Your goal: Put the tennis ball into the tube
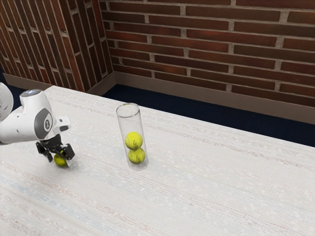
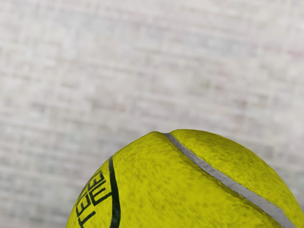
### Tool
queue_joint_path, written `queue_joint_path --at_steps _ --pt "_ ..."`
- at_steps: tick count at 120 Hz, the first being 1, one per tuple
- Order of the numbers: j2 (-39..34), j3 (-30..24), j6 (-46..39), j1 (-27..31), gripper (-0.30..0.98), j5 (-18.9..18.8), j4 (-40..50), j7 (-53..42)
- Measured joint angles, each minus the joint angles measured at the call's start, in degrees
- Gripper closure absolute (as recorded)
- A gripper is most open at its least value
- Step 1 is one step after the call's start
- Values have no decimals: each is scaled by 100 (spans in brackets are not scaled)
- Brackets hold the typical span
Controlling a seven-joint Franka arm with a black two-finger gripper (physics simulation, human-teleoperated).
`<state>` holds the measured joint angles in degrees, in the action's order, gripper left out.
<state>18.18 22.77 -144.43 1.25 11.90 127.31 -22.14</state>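
Low over the table, toward the exterior view's left, my gripper (image 1: 55, 150) is down at a yellow tennis ball (image 1: 60, 160). Part of that ball is hidden behind the gripper, and whether it is gripped cannot be made out. In the wrist view the same ball (image 2: 190, 185) looms large under the hand, with a grey seam and dark lettering. A clear tube (image 1: 129, 118) stands upright on the table, farther toward the exterior view's right. Inside it, one tennis ball (image 1: 134, 140) rests on another ball (image 1: 137, 156). The tube's upper part holds no ball.
The whitish table (image 1: 206, 196) extends around the tube and past it toward the exterior view's right. Behind its far edge are a dark blue floor (image 1: 172, 102) and a brick wall (image 1: 206, 44). A stretch of tabletop separates the gripper from the tube.
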Motion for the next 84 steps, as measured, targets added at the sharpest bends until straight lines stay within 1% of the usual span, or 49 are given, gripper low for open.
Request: queue_joint_path --at_steps 21,43,62,70,76,84 --pt "27 -49 -212 6 0 -6 -84 -122" --pt "54 -45 -316 5 23 17 -92 -221" --pt "-2 -35 -362 -50 29 -49 -109 -252" --pt "-174 -34 -338 -116 30 -98 -127 -249" --pt "-447 -34 -258 -196 31 -205 -131 -227" --pt "-964 -33 -39 -320 31 -659 -213 -124"
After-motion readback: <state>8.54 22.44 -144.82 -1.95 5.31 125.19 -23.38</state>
